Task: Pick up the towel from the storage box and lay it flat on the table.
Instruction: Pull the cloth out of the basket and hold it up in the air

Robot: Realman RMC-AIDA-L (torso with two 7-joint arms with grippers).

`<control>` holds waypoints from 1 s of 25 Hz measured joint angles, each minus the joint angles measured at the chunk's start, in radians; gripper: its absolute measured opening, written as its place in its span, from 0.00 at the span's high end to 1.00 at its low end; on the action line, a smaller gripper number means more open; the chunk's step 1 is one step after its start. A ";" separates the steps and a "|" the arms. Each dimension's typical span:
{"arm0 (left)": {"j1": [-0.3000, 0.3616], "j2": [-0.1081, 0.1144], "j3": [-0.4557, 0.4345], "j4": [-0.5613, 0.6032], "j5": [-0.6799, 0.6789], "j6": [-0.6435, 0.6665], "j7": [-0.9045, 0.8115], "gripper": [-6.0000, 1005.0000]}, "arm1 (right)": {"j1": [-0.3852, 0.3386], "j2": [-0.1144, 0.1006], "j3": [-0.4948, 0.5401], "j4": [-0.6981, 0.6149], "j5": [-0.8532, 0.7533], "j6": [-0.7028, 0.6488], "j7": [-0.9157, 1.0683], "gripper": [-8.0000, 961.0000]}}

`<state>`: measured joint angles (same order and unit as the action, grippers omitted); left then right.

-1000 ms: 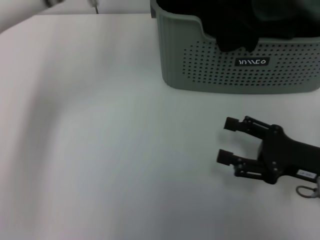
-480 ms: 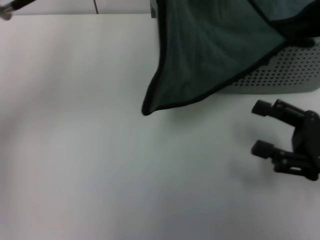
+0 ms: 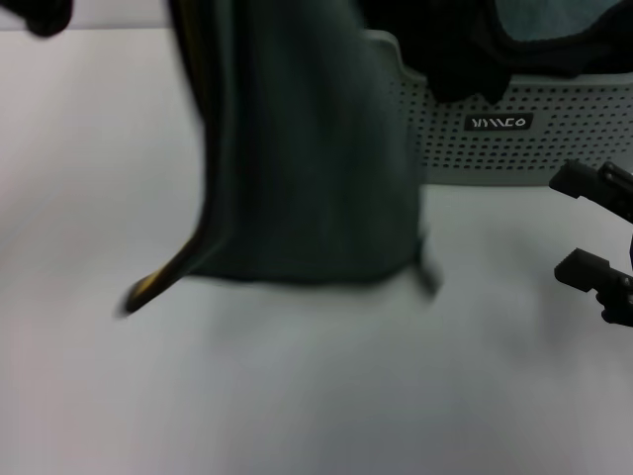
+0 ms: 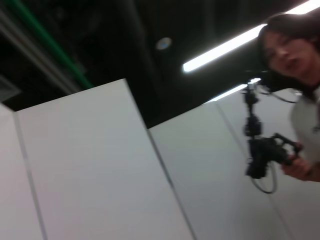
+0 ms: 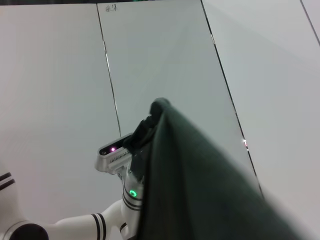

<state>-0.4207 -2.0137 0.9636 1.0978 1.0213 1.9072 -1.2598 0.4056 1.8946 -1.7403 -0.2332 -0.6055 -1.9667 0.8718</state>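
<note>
Head view showed your towel hanging clear of the storage box, grey-teal face outward, its lower edge just above the tabletop so it could be spread. Your right gripper sat low beside the box, fingers spread and empty, out of the way. Left wrist view pointed up at wall panels and a person; you couldn't tell its fingers. Right wrist view showed the left gripper raised, pinching the towel's top corner so the cloth draped free.
</note>
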 joint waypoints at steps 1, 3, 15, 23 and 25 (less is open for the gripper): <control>0.001 0.006 -0.005 0.002 0.000 0.017 0.000 0.98 | 0.000 0.000 0.000 0.000 0.000 -0.003 0.000 0.12; 0.001 0.019 -0.014 0.007 0.000 0.051 -0.004 0.98 | 0.000 0.000 0.001 0.000 0.000 -0.007 0.000 0.12; 0.001 0.086 -0.015 0.024 0.070 0.119 0.002 0.97 | 0.018 0.006 -0.002 0.001 -0.025 0.028 0.008 0.12; -0.017 0.106 0.028 0.083 0.085 0.123 -0.008 0.97 | 0.018 -0.034 0.047 0.048 -0.019 0.020 0.053 0.12; -0.025 0.109 0.048 0.095 0.080 0.124 -0.008 0.97 | 0.017 -0.042 0.057 0.051 -0.019 0.018 0.077 0.12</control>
<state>-0.4458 -1.9046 1.0120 1.1925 1.1010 2.0311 -1.2678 0.4222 1.8522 -1.6829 -0.1819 -0.6242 -1.9485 0.9485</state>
